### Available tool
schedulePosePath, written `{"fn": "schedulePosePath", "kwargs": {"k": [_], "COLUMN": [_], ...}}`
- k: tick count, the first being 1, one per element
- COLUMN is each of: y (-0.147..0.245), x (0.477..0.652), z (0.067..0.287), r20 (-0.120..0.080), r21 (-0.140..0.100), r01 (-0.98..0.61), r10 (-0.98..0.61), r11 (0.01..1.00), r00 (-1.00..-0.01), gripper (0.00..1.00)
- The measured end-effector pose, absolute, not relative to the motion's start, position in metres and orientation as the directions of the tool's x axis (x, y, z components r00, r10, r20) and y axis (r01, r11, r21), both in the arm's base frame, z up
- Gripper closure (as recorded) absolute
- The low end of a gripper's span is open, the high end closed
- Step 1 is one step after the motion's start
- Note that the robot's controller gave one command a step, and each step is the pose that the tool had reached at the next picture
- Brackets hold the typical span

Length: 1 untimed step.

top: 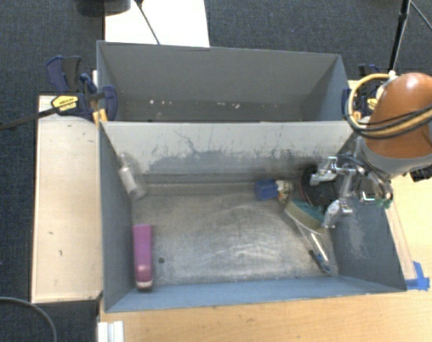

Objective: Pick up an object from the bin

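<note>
My gripper point(333, 189) hangs at the bin's right side, fingers spread open, one fingertip toward the back and one toward the front. A black round thing point(318, 189) lies just left of the fingertips; I cannot tell if it touches them. A flat pale green piece point(304, 214) lies tilted below it, close to the front fingertip. A small blue thing point(265, 189) with a gold-coloured bit point(283, 189) sits further left by the back wall. A thin dark pen-like stick point(318, 256) lies on the floor in front of the gripper.
A purple and pink oblong thing point(143, 256) lies at the front left corner. A grey, partly see-through tube point(130, 177) rests against the left wall near the back. The arm with its orange cover and cables comes in over the right rim.
</note>
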<state>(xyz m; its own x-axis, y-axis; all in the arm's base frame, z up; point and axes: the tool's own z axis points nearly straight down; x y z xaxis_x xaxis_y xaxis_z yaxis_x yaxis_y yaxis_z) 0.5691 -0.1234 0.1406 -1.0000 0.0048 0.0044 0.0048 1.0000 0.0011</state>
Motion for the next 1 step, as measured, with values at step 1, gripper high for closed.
{"fn": "schedulePosePath", "kwargs": {"k": [1], "y": [-0.1211], "x": [0.5688], "z": [0.1084], "r20": [-0.021], "r21": [-0.001], "r01": [0.141], "r10": [0.141], "r11": [0.990], "r00": [-0.990], "gripper": [0.00]}}
